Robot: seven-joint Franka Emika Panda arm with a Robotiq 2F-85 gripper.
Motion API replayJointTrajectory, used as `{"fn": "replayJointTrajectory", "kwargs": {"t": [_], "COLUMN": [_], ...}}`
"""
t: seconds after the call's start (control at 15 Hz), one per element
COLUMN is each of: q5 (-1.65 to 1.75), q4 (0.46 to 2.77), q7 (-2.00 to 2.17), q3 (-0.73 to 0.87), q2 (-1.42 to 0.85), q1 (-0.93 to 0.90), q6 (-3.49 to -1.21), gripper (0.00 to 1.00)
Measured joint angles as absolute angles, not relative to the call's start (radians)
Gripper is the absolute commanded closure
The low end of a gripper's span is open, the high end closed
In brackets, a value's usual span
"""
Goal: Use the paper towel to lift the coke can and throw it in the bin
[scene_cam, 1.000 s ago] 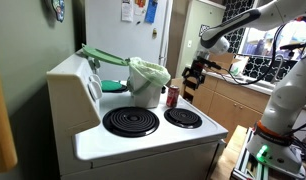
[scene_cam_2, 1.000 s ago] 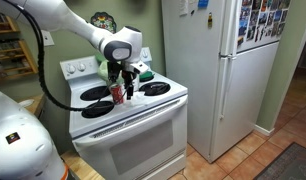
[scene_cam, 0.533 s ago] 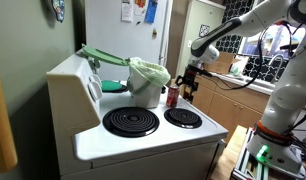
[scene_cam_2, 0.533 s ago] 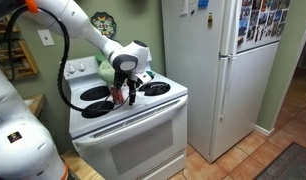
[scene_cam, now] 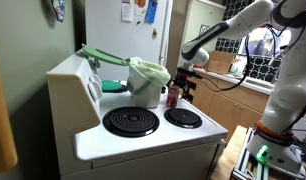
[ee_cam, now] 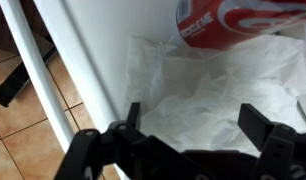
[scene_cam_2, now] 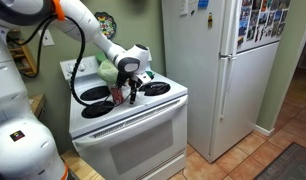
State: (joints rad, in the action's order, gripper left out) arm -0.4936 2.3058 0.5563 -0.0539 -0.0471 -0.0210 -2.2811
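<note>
Gripper [ee_cam: 193, 125] open, brought down to the can [ee_cam: 243, 18] over the last second.
In the wrist view the jaws stand apart over the crumpled towel [ee_cam: 208, 85], with the red can at the top right, standing beside it. In an exterior view the gripper [scene_cam: 183, 85] has shifted left and now sits just beside the can [scene_cam: 173, 97]. The bin [scene_cam: 148, 80] is left of the can on the white stove [scene_cam: 153, 142], and a fridge [scene_cam_2: 208, 70] stands nearby.

Both exterior views face stove [scene_cam: 101, 146] [scene_cam_2: 133, 140], wrist close
</note>
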Motion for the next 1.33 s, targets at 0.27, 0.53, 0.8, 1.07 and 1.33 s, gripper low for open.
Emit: {"fn": "replayJointTrajectory", "kwargs": {"t": [0.27, 0.53, 0.8, 1.07, 1.33], "q5": [-0.493, -0.487, -0.422, -0.363, -0.378], "q4": [2.273, 2.259, 2.252, 2.251, 2.27], "q7": [0.568, 0.568, 0.603, 0.635, 0.635], "q3": [-0.054, -0.054, -0.05, -0.034, -0.02], "q2": [-0.089, -0.113, -0.116, -0.086, 0.008], "q1": [-0.026, -0.033, -0.034, -0.032, -0.025], "q6": [-2.281, -2.281, -2.287, -2.294, -2.29], "gripper": [0.42, 0.73, 1.0, 1.0, 1.0]}}
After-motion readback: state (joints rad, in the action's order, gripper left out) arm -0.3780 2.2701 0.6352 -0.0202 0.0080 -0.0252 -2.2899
